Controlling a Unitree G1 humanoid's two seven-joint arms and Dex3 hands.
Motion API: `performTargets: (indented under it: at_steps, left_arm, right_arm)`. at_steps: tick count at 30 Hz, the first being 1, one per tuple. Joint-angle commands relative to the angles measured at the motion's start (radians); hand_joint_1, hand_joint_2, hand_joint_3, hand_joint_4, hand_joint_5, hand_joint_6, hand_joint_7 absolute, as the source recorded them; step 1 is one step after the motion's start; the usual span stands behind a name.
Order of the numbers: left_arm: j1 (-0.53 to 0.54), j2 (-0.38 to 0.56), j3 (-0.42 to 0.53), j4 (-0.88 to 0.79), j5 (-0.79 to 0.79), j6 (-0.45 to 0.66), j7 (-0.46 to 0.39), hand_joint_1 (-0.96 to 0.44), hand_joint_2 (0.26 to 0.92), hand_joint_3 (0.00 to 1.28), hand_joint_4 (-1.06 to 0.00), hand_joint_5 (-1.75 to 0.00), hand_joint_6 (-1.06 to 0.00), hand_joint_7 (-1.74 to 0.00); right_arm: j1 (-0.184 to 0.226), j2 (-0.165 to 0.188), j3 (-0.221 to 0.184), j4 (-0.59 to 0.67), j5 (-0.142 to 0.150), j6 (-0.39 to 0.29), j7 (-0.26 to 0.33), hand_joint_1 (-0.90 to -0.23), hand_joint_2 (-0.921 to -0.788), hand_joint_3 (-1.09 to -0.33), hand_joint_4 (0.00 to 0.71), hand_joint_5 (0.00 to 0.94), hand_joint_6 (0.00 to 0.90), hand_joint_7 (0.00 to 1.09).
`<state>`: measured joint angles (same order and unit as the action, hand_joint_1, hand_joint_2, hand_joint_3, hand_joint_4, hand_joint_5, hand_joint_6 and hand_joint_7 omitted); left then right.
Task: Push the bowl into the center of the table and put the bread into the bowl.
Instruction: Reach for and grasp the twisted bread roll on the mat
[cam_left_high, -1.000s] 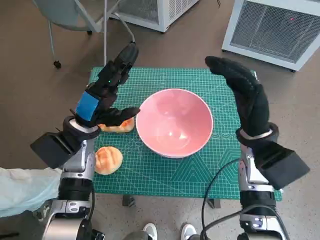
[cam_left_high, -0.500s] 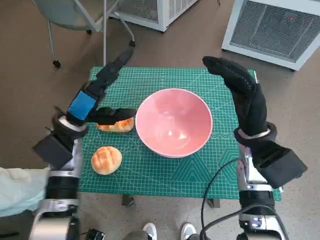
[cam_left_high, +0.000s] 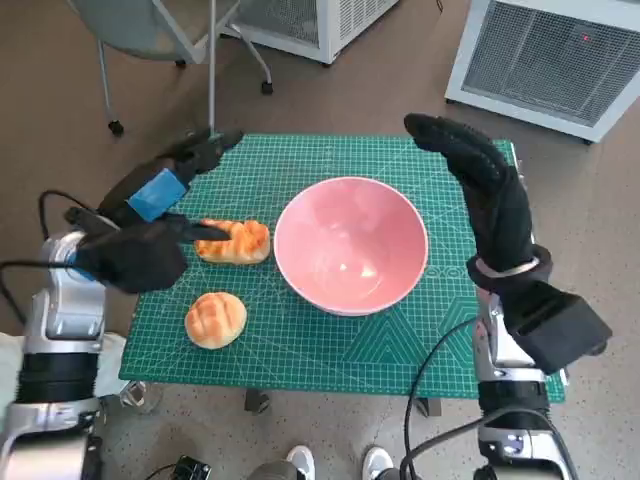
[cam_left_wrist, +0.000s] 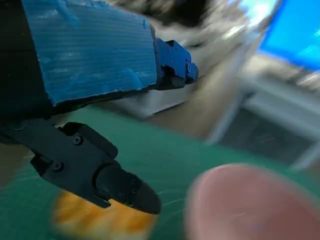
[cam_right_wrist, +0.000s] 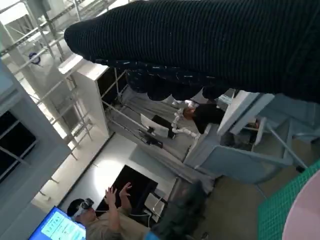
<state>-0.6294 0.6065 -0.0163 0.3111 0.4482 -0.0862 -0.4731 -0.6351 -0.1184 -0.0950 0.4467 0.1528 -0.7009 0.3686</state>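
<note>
1. The long bread (cam_left_high: 233, 242) lies with its long axis across the worktop (cam_left_high: 330, 340), one end just beside the pink bowl (cam_left_high: 350, 245); the round bun (cam_left_high: 215, 319) sits nearer the front edge;
2. The left hand (cam_left_high: 150, 215) hovers just left of the long bread, fingers (cam_left_high: 205, 150) spread, holding nothing; the right hand (cam_left_high: 485, 190) stands upright beside the bowl's right rim, fingers apart, empty;
3. A green cutting mat (cam_left_high: 300, 160) covers the worktop; brown floor, a chair (cam_left_high: 150, 25) and white units (cam_left_high: 545, 55) lie beyond.
</note>
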Motion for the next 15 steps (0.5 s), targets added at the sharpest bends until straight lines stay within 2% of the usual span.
performTargets:
  at_steps: [1, 15]
  left_arm:
    - [0.004, 0.012, -0.053, -0.043, 0.042, 0.081, -0.012, -0.02, 0.68, 0.0, -0.09, 0.0, -0.28, -0.02]
    - [-0.072, -0.009, -0.187, 0.084, 0.108, 0.19, -0.013, -0.01, 0.689, 0.0, -0.09, 0.0, -0.28, -0.01]
  right_arm:
    - [0.007, 0.0, 0.005, 0.023, 0.002, 0.014, -0.006, -0.79, -0.921, -0.787, 0.141, 0.0, -0.001, 0.52]
    - [0.002, 0.011, 0.004, 0.048, 0.022, 0.01, 0.004, -0.792, -0.921, -0.785, 0.14, 0.0, -0.001, 0.52]
